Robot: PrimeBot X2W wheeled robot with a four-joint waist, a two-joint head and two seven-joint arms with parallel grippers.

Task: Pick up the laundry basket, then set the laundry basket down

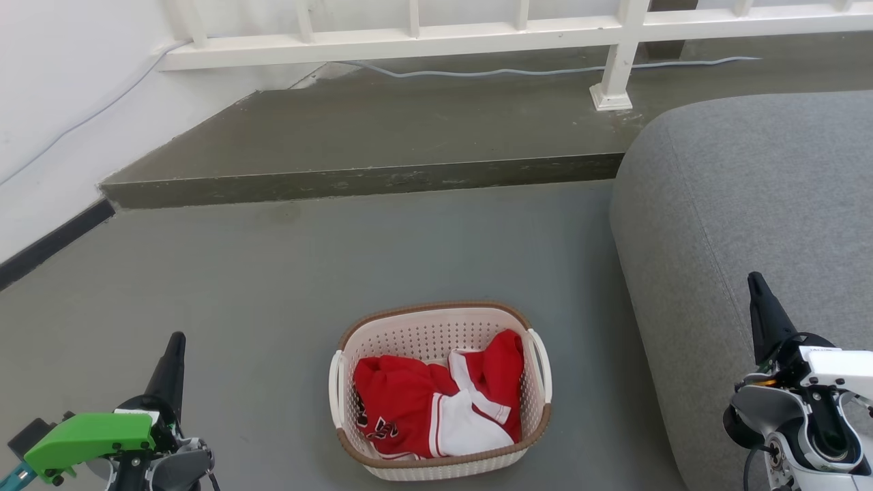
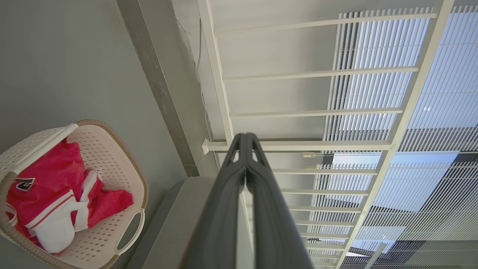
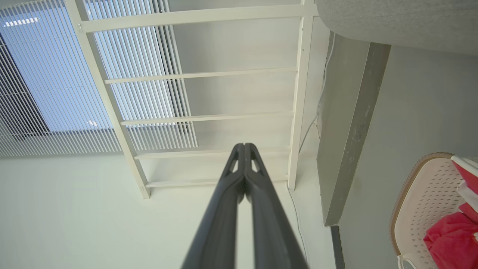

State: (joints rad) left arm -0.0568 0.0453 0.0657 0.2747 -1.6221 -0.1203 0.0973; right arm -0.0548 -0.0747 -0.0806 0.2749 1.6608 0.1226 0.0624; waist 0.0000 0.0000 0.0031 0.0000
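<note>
**dustbunny:** Two grippers in shot and neither has hold of anything. The left gripper [image 1: 176, 339] is at 9 o'clock from the laundry basket [image 1: 423, 335], fingers pressed flat together, well apart from it. The right gripper [image 1: 756, 279] is out at about 2 o'clock, in front of the grey sofa [image 1: 750, 191], also closed tip to tip and empty.

**mopsy:** ok, and where's the basket itself?

**dustbunny:** It's at 6 o'clock in the head view, sitting upright on the grey floor [image 1: 239, 273]. The sofa is near it on the 3 o'clock side, with a strip of floor between them. Red and white clothing [image 1: 436, 402] is bundled inside, and the white handles [image 1: 335, 382] are at its 9 and 3 o'clock sides. The raised step [image 1: 375, 136] and white railing [image 1: 409, 41] are up at 12.

**mopsy:** wrist cams agree?

**dustbunny:** Yep. In the left wrist view the left gripper [image 2: 244, 136] is shut, with the basket [image 2: 112, 157] down at 8 o'clock. In the right wrist view the right gripper [image 3: 244, 145] is shut too, with the basket [image 3: 425, 194] at 4 o'clock.
</note>
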